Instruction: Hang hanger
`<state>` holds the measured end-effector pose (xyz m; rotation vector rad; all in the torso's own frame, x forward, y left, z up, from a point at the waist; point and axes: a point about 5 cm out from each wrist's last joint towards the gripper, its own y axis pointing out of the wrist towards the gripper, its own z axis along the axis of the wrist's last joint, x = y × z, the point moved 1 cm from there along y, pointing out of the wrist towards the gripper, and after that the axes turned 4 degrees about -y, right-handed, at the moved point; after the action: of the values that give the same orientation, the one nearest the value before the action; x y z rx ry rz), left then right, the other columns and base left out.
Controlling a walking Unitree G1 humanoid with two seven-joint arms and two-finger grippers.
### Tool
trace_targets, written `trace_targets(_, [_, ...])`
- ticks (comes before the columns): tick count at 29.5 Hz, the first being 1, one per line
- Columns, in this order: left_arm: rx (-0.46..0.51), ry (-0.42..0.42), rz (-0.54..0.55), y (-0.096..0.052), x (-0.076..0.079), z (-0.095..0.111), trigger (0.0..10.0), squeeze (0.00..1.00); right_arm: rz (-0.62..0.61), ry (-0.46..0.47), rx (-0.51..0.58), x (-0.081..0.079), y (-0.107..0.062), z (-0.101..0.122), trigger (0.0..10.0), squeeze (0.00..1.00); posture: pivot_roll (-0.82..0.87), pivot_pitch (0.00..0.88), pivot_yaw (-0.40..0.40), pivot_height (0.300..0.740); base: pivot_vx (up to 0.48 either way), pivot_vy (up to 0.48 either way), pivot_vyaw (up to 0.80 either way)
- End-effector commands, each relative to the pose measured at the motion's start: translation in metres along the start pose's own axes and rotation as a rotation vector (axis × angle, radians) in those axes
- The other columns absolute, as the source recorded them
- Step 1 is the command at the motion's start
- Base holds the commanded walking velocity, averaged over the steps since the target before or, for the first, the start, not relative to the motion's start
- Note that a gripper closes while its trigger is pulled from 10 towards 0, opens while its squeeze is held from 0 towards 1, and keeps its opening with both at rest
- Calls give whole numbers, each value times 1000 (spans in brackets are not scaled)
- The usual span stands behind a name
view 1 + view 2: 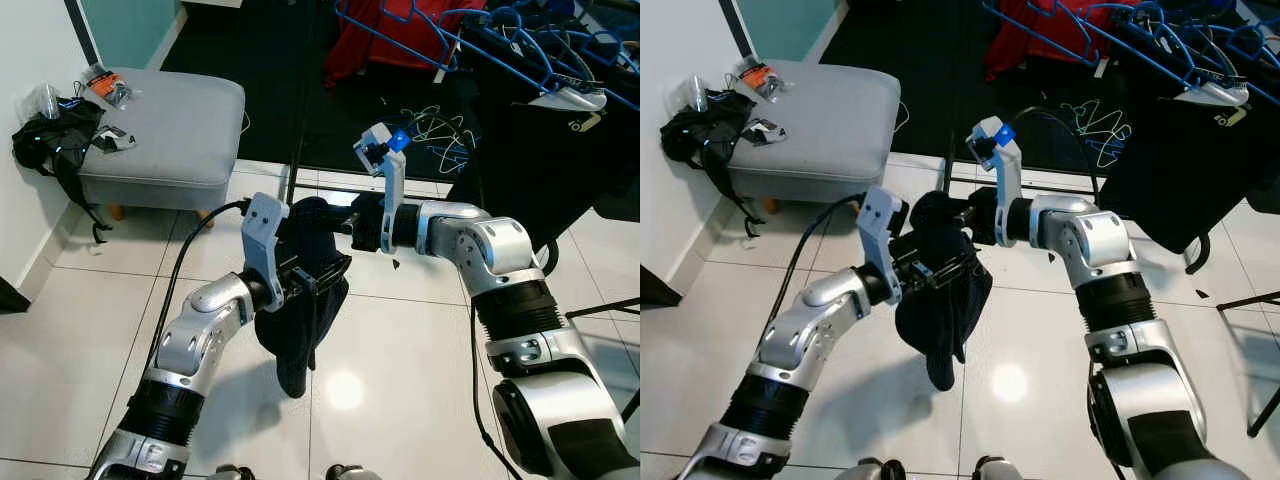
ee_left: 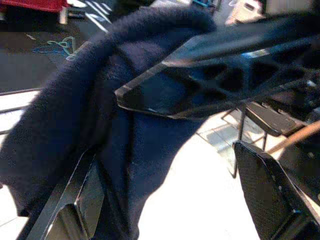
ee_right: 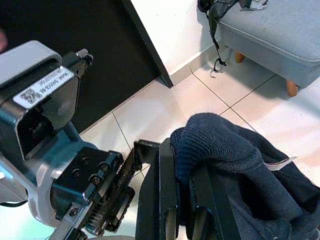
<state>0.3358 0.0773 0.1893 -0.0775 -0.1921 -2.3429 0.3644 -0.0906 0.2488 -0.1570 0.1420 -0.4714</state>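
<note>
Left eye view: both grippers meet mid-air over the floor — left gripper (image 1: pixel 318 272) and right gripper (image 1: pixel 340 226) each closed on the dark garment (image 1: pixel 300 330) — no hanger discernible inside.

A grey ottoman (image 1: pixel 165 125) stands on glossy white tiles (image 1: pixel 400 340) beside a white wall (image 1: pixel 30 50).

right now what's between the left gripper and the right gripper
A dark navy knitted garment bunched between the left gripper and the right gripper, hanging toward the white tiled floor, seen in both eye views.
</note>
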Motion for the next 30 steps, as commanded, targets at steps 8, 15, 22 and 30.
trace_targets(8, [29, -3, 39, 4, -3, 2, 10000, 0, 21, -28, -6, -4, 0, 0, 0, 0, -111, 233, -102, 740, 0, 0, 0])
trace_targets(15, [10, -13, 25, 5, 0, -2, 0, 0, 23, -26, -6, -4, 0, 0, 0, 0, -114, 233, -104, 740, 0, 0, 0])
trace_targets(22, [1, -10, 24, 5, -1, -4, 0, 0, 22, -27, -8, -3, 0, 0, 0, 0, -115, 234, -104, 740, 0, 0, 0])
trace_targets(30, [-16, 5, 25, 3, -4, -5, 0, 0, 24, -27, -10, -3, -1, 0, 0, 0, -115, 236, -107, 740, 0, 0, 0])
